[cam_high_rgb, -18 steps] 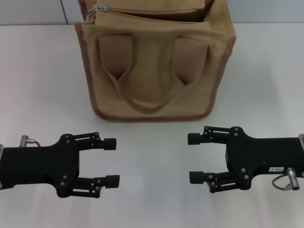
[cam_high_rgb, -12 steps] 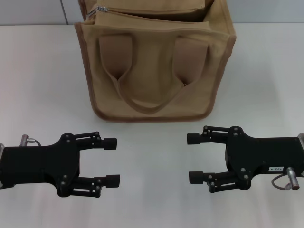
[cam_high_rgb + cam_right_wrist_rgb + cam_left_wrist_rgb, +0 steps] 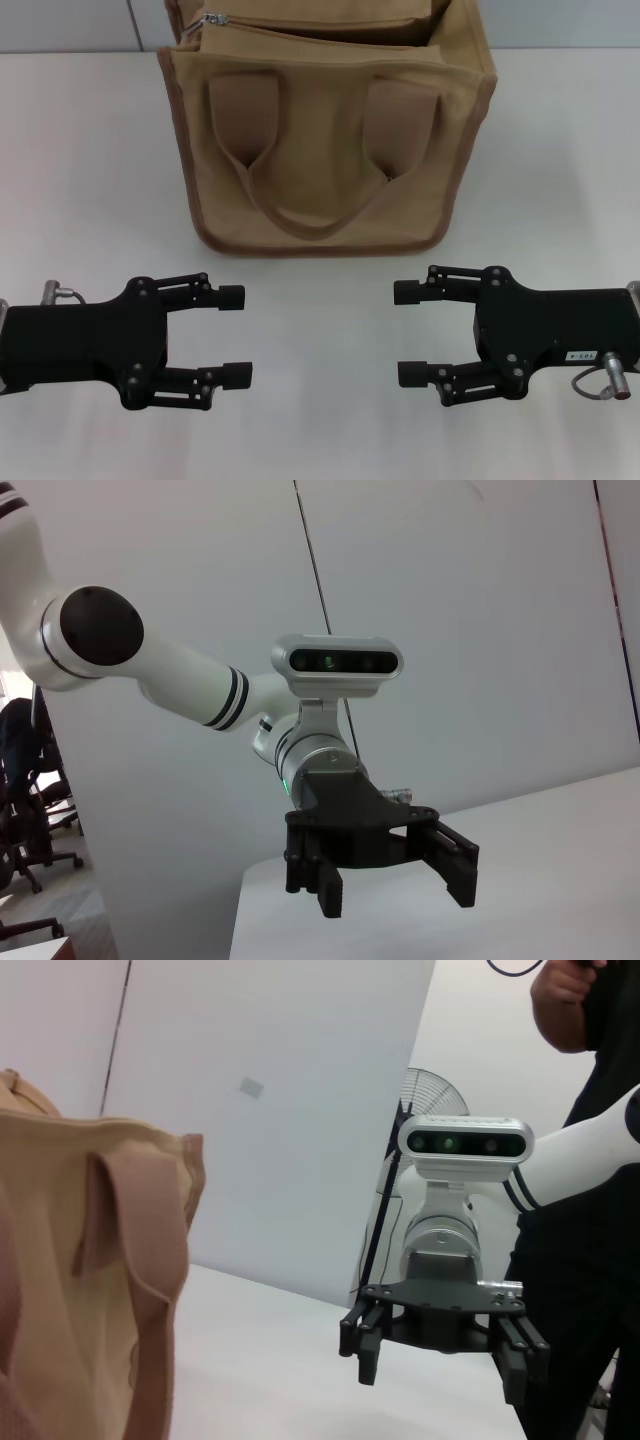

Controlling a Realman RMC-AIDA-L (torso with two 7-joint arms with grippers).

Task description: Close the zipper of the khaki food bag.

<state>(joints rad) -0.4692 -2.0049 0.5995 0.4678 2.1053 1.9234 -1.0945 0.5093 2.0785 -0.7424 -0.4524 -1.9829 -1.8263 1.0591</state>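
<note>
Table [image 3: 90, 180]: lying white and flat, filling most of the head view.
Wall panel [image 3: 70, 25]: standing pale grey beyond the table's far edge, a dark seam running down it.
Fan [image 3: 432, 1095]: showing behind the table, against the wall panel.
Person [image 3: 585, 1110]: standing in dark clothing near the fan.
Office chair [image 3: 25, 810]: sitting off the table's side, dark and partly cut off.

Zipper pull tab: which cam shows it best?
Head view. The silver pull tab sits at the left end of the zipper on top of the khaki food bag. The left wrist view catches only the bag's side and a strap patch, no zipper. The right wrist view shows no bag.
</note>
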